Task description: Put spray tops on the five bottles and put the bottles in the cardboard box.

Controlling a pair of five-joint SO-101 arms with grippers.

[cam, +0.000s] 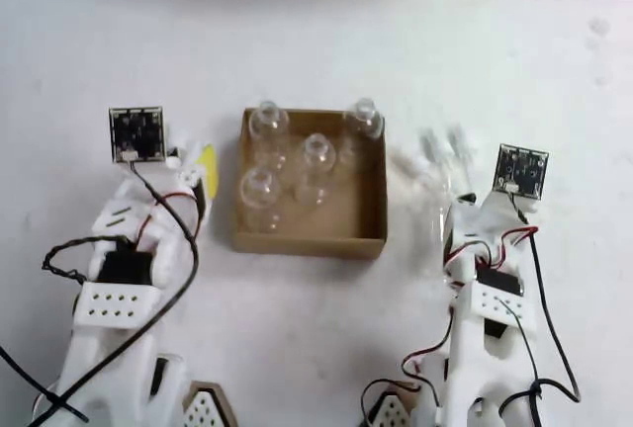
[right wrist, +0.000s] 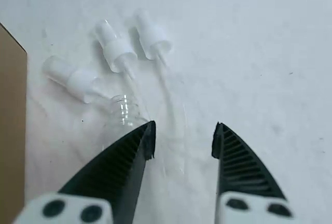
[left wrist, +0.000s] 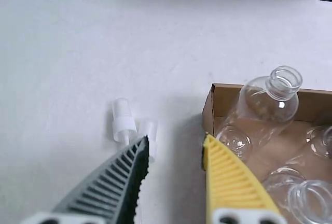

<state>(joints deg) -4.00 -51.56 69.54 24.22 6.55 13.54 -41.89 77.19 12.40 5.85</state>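
Clear plastic bottles (cam: 315,155), four of them uncapped, are standing in the cardboard box (cam: 307,242) while a fifth bottle (right wrist: 124,109) is lying on the white surface (cam: 297,42) beside three spray tops (right wrist: 116,47). Light, slick and likely to roll, it looks best gripped across the neck. The right tool (right wrist: 184,130) is hovering spread and empty, one fingertip close by the bottle's mouth; the left tool (left wrist: 176,143) is gaping empty near another spray top (left wrist: 123,123).
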